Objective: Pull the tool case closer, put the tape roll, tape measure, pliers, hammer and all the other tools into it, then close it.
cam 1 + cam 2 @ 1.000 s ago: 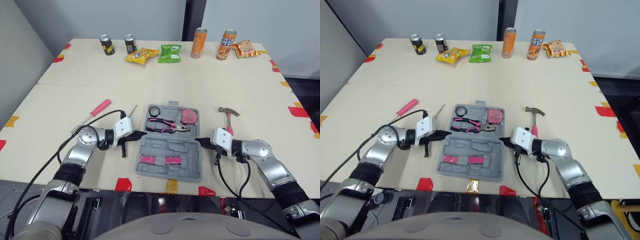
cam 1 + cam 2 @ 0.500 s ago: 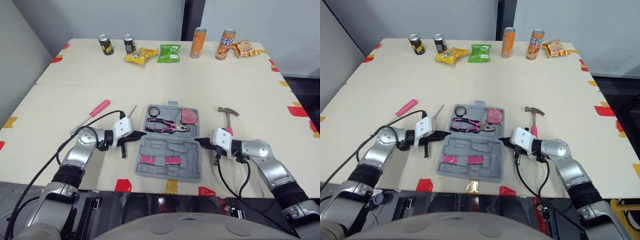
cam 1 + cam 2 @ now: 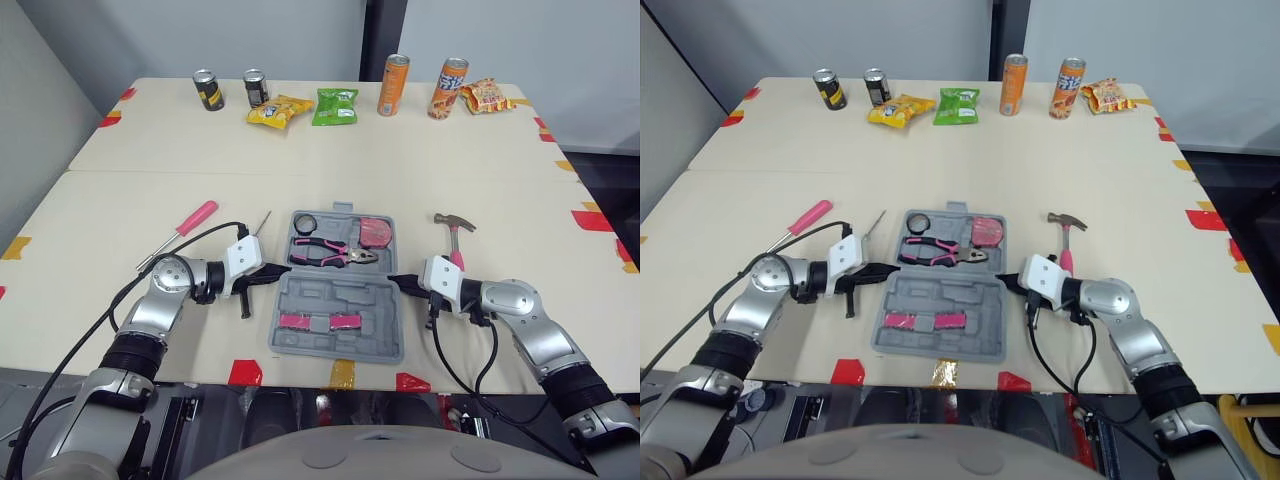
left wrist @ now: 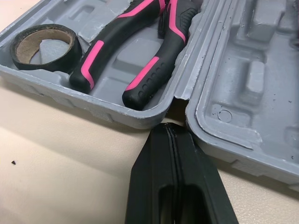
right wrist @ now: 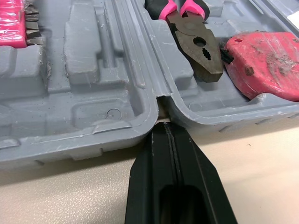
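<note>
Tool case (image 3: 337, 295) sits between left fingers (image 4: 154, 158) and right fingers (image 5: 155, 158), tips at hinge.

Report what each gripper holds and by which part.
Nothing is held. The left gripper and the right gripper are both shut and empty, each with its tip at the hinge gap on its own side of the open tool case.

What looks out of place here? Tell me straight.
Nothing looks spilled or broken. The hammer and the screwdriver lie outside the open case, the hammer to its right and the screwdriver to its left.
</note>
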